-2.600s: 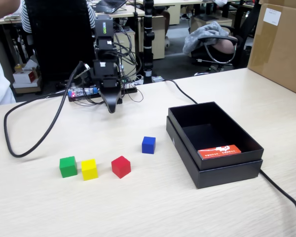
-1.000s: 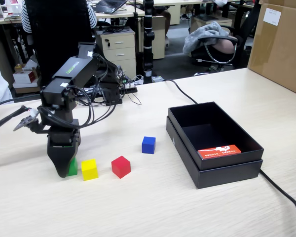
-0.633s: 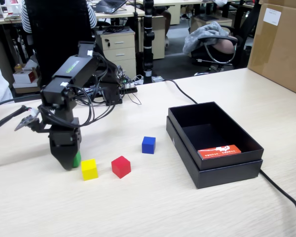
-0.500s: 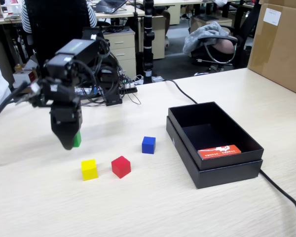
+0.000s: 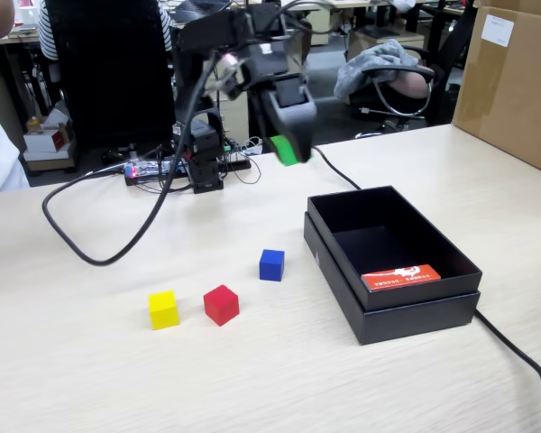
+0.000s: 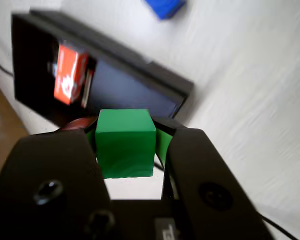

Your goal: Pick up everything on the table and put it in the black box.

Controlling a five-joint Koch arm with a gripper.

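Note:
My gripper (image 5: 288, 147) is shut on a green cube (image 5: 285, 151) and holds it high above the table, left of and behind the black box (image 5: 392, 311). In the wrist view the green cube (image 6: 125, 144) sits between the two black jaws, with the box (image 6: 160, 86) below and beyond it. An orange-red card (image 5: 401, 276) lies inside the box at its near end; it also shows in the wrist view (image 6: 70, 74). A blue cube (image 5: 271, 264), a red cube (image 5: 221, 304) and a yellow cube (image 5: 163, 309) sit on the table left of the box. The blue cube shows at the wrist view's top edge (image 6: 164, 7).
A black cable (image 5: 81, 244) loops over the table at the left, and another (image 5: 523, 361) runs off past the box's right corner. The arm's base (image 5: 203, 162) stands at the back. A large cardboard box (image 5: 514, 81) stands at the far right.

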